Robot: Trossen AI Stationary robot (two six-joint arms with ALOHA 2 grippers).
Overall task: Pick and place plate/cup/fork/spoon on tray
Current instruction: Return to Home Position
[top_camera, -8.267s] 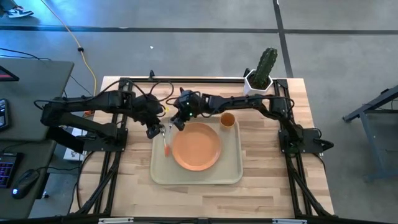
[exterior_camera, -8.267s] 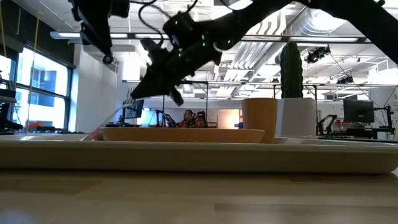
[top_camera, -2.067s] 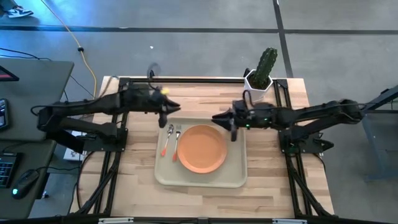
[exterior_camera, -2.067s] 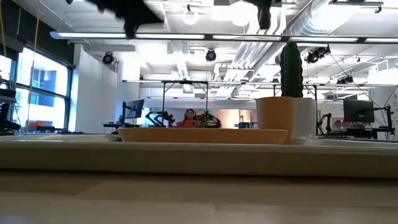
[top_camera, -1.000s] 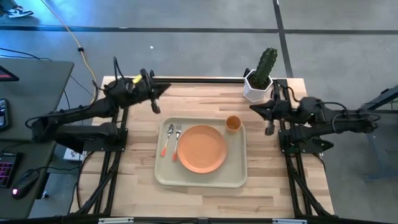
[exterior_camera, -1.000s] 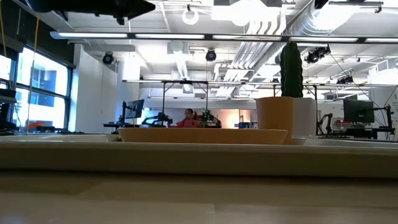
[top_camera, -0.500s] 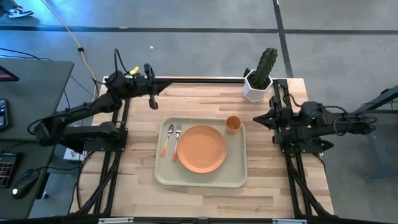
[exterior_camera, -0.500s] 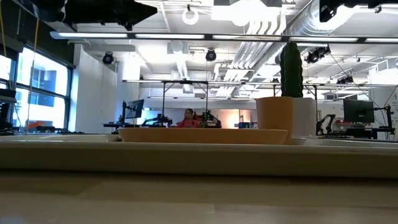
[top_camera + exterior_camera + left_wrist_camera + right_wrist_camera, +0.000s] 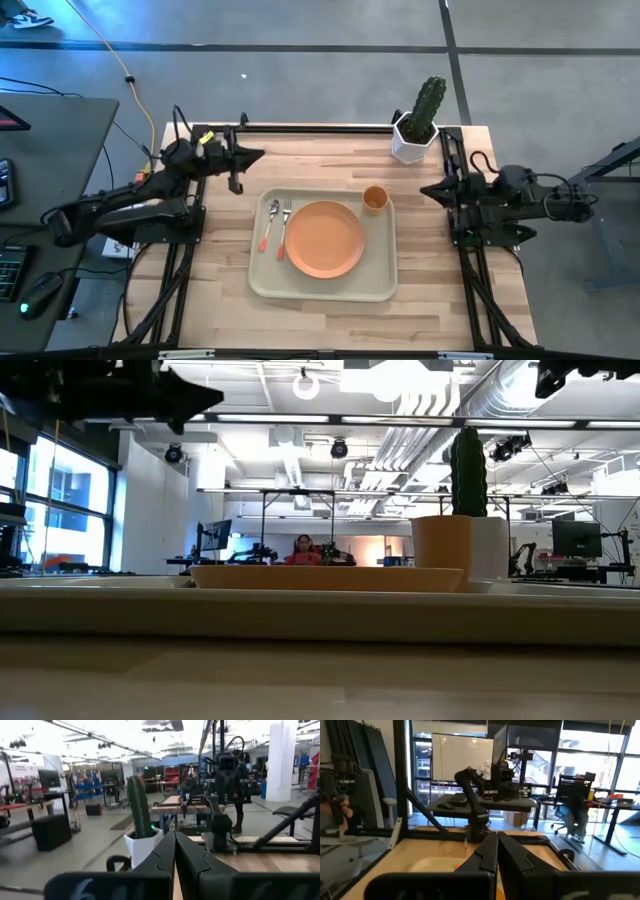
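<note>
The beige tray (image 9: 378, 282) lies mid-table. On it rest the orange plate (image 9: 322, 239), the orange cup (image 9: 374, 198) standing upright at its far right corner, and the spoon (image 9: 270, 222) and fork (image 9: 284, 226) side by side left of the plate. The low view shows the plate (image 9: 325, 576) and cup (image 9: 441, 550) above the tray's rim (image 9: 300, 610). My left gripper (image 9: 262, 155) is shut and bare over the table's far left, clear of the tray. My right gripper (image 9: 422, 190) is shut and bare at the right edge, right of the cup.
A white pot with a cactus (image 9: 417, 125) stands at the far right corner, close behind my right arm. Black frame rails run along the table's left, far and right edges. Bare wood lies in front of the tray.
Both arms have drawn back from the tray: the left toward the table's far edge, the right toward the right edge. The left gripper has closed; the right stays shut. The things on the tray have shifted a little to the right.
</note>
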